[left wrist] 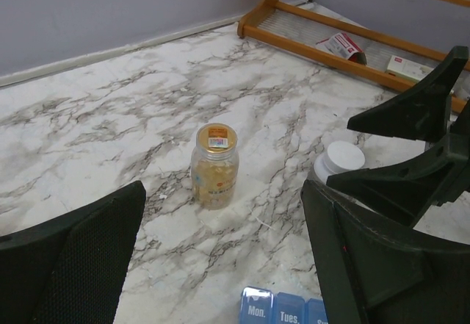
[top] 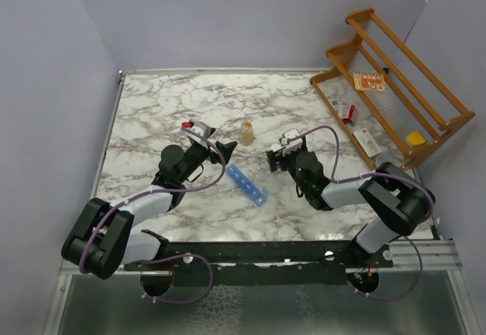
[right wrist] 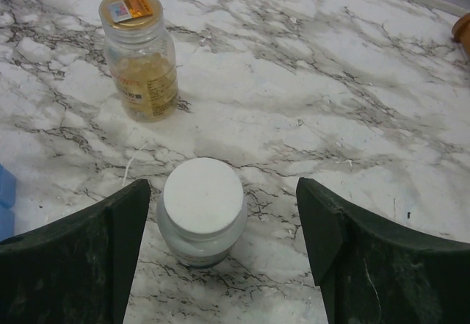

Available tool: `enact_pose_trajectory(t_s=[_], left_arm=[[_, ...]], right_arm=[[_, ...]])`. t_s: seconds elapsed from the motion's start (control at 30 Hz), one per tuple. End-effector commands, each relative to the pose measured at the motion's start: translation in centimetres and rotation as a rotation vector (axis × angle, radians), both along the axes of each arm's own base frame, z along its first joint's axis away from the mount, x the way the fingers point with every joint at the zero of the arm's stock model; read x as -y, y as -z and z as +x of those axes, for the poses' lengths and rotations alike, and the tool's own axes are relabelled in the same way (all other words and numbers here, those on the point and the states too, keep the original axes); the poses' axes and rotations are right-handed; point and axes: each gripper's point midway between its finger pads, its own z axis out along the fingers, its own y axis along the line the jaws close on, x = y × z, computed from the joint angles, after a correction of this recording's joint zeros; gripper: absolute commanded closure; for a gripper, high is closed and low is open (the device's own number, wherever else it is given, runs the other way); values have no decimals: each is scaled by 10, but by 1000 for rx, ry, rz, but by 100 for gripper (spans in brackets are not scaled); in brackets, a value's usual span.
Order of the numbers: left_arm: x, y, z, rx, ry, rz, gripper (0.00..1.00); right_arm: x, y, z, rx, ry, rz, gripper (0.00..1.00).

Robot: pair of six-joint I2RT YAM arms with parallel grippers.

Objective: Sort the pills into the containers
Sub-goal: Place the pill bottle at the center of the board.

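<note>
The containers (top: pixel 247 185), a blue strip of lidded day compartments, lie on the marble between my two arms. Their "Mon." end (left wrist: pixel 283 309) shows at the bottom of the left wrist view, a blue corner (right wrist: pixel 6 199) at the right wrist view's left edge. No loose pills show. A clear gold-capped bottle (top: pixel 247 131) (left wrist: pixel 214 166) (right wrist: pixel 139 56) with yellowish contents stands upright beyond. My left gripper (top: pixel 220 151) (left wrist: pixel 222 192) is open and holds nothing. My right gripper (top: pixel 275 156) (right wrist: pixel 222 184) is open, its fingers either side of a small white-capped bottle (right wrist: pixel 203 210) (left wrist: pixel 339 161) standing on the table.
A wooden rack (top: pixel 395 84) at the back right holds small boxes and packets. Purple walls close in the table on the left, back and right.
</note>
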Motion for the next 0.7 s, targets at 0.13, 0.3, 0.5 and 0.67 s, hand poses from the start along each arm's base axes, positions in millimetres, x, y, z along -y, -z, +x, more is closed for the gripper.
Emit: enact_pose_trajectory(t_s=[0.13,0.3,0.5,0.67], left_arm=[[-2,-7,-1,29,1,-15,10],[-1,-8,-2,26,4,-22,10],[-4,4,-10,-25,1,-43,6],[-7,9,-18,-51,-2,-65,6]], right_arm=[[-2,-81,4,176,4,61,16],[2,-118,-8,201,-6,119,12],[-8,-113,-63,83,-225,170,35],[-5,-96,-112,10,-321,203,45]])
